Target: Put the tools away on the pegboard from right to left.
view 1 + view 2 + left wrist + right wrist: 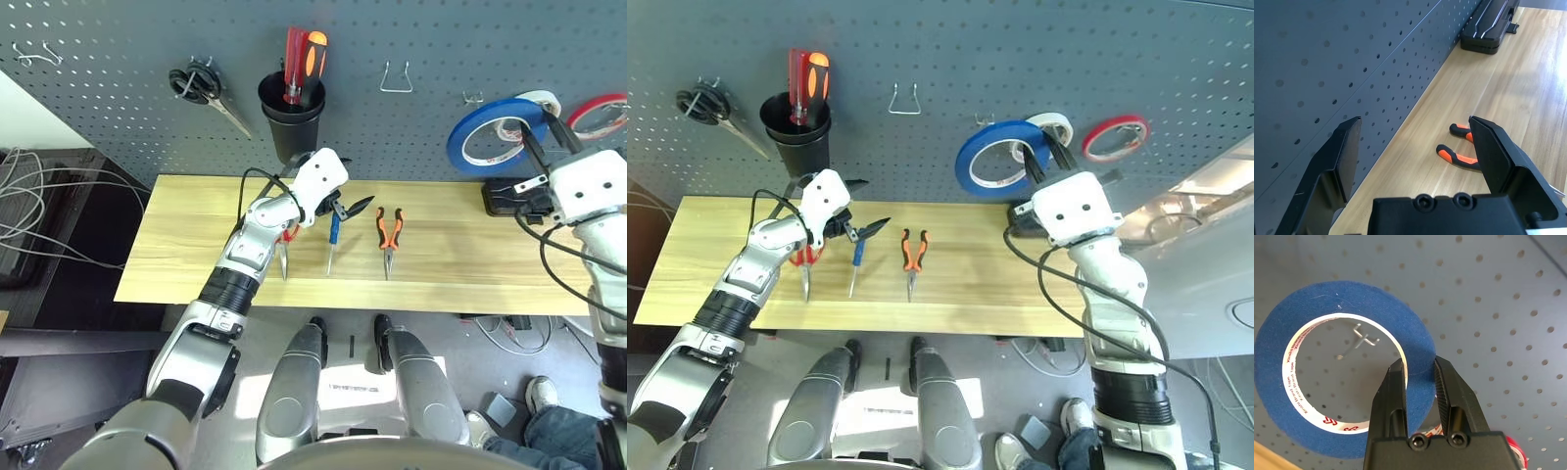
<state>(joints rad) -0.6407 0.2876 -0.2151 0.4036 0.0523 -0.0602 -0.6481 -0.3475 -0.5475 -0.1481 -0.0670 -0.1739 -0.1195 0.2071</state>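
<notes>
I have the right pincer (1419, 377) closed on the rim of the blue tape roll (1001, 157), holding it up against the pegboard (118, 108) at the far right, with a metal hook (1362, 339) visible through the roll's centre hole. A white tape roll (1050, 125) and a red tape roll (1114, 136) hang just right of it. My left pincer (1420, 156) stands fully open and holds nothing, above the far middle of the desk (470, 264). On the desk lie the pliers (389, 231), the screwdriver (333, 238) just left of them, and the red-handled scissors (804, 264) further left, partly under the left arm. A black cup (292, 122) on the pegboard holds two larger screwdrivers (304, 64).
</notes>
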